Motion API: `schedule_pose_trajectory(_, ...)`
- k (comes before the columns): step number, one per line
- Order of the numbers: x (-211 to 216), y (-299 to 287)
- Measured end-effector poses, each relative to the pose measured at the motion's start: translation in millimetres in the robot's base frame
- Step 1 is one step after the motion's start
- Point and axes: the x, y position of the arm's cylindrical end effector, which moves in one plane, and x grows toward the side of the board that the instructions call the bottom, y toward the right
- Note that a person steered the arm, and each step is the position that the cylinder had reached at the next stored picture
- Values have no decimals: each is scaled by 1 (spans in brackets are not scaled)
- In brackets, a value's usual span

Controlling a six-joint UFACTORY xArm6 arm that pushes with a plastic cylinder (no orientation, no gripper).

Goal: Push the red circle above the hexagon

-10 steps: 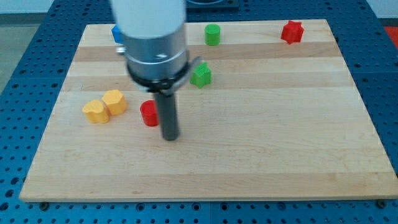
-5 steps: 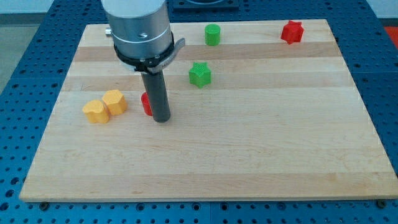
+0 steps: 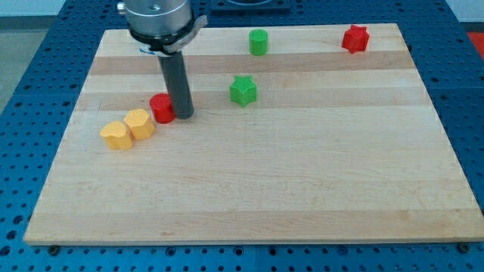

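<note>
The red circle (image 3: 161, 108) stands left of the board's middle, just up and right of the yellow hexagon (image 3: 139, 123), almost touching it. A second yellow block (image 3: 116, 136) sits against the hexagon's lower left. My tip (image 3: 184, 115) rests on the board right against the red circle's right side. The dark rod rises from it to the arm's silver body at the view's top.
A green star (image 3: 243, 90) lies right of my tip. A green cylinder (image 3: 259, 41) and a red star-like block (image 3: 355, 38) stand near the board's top edge. The arm's body hides the top left of the wooden board (image 3: 302, 174).
My tip has moved up and left, pushing the red circle up and left toward the yellow hexagon. The arm's body now hides the blue block seen earlier at the top left.
</note>
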Motion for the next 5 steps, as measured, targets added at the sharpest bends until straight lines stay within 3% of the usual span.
schedule_pose_trajectory(5, 0, -54)
